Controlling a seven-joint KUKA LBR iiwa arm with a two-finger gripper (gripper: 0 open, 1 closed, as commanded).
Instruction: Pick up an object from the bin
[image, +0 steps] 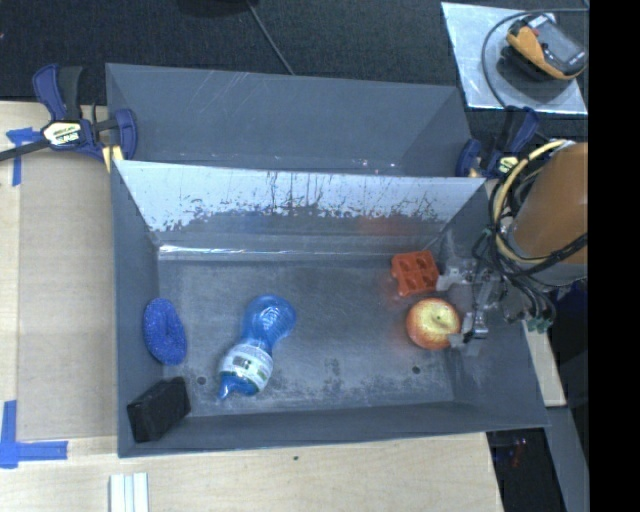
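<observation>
gripper spread wide beside red-yellow apple (orange block just behind it); blue bottle well apart.

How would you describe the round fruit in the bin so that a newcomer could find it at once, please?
Look at the right end of the grey bin, beside the gripper. The apple lies on the floor there, next to an orange block. It is the only round, red-and-yellow thing; its neighbour is square-edged.

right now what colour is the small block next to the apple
Orange-red. The block shows best in the camera view, just above the apple.
</observation>
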